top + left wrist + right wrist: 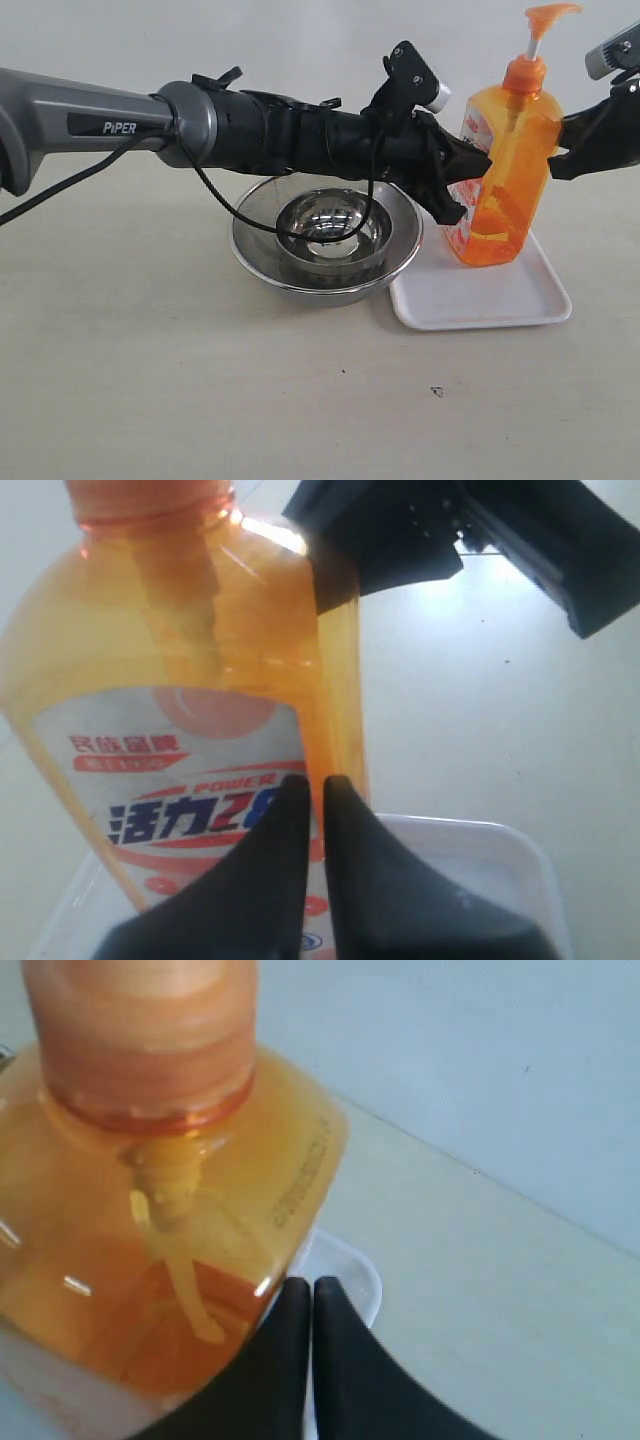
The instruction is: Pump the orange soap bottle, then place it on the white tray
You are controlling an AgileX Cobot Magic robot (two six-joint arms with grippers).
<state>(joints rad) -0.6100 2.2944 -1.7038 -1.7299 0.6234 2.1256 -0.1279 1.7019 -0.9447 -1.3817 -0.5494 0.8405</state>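
The orange soap bottle (505,180) stands upright on the white tray (480,300), its pump head (548,14) raised on the white stem. My left gripper (476,170) reaches across and rests shut against the bottle's left side. From the right, my right gripper (560,152) is shut too, tips against the bottle's other side. In the left wrist view the closed fingertips (315,785) sit at the edge of the labelled bottle (180,660), over the tray (500,860). The right wrist view shows closed fingertips (305,1285) beside the bottle (150,1190), above the tray's corner (355,1265).
A large round steel bowl (260,255) with a smaller steel bowl (330,225) nested inside stands just left of the tray, under the left arm (300,130). A black cable (230,205) hangs from that arm over the bowls. The table in front is pale and plain.
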